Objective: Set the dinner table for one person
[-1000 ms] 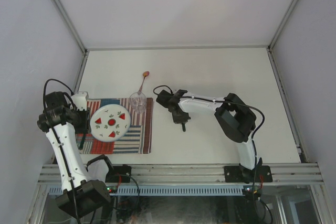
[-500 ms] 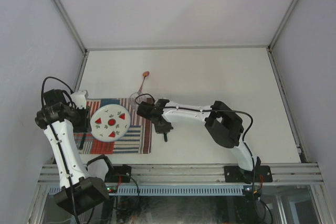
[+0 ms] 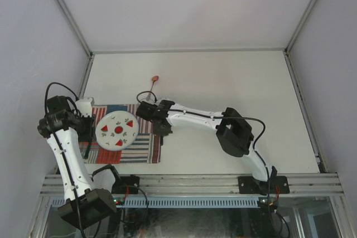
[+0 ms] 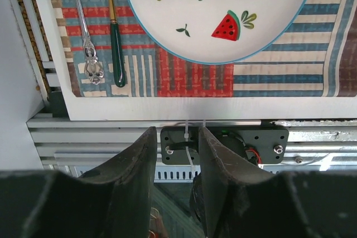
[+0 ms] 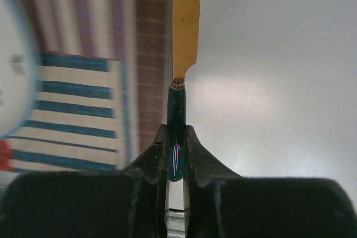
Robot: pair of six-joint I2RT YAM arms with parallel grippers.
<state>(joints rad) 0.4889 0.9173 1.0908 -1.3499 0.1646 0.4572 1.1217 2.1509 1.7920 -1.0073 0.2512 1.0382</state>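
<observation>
Swung leftward with the right gripper (image 5: 176, 136) clamped on the slim green handle of the knife (image 5: 186, 20) — stiff, light, probably slick, best pinched mid-handle — now at the right edge of the placemat (image 5: 78, 98), beside the plate (image 3: 117, 130) on the dinner table (image 3: 234, 82).

This looks like a robotics lab test cell. A plain off-white counter (image 3: 223, 82) is boxed in by bare white panels (image 3: 184, 9) and aluminium rails (image 3: 189, 183). A cabled left arm (image 3: 67, 154) and right arm (image 3: 192, 118) are bolted at its near edge.

Watermelon plate (image 4: 223, 15) on striped placemat (image 4: 189, 79), green-handled utensil (image 4: 117, 54), perhaps fork
</observation>
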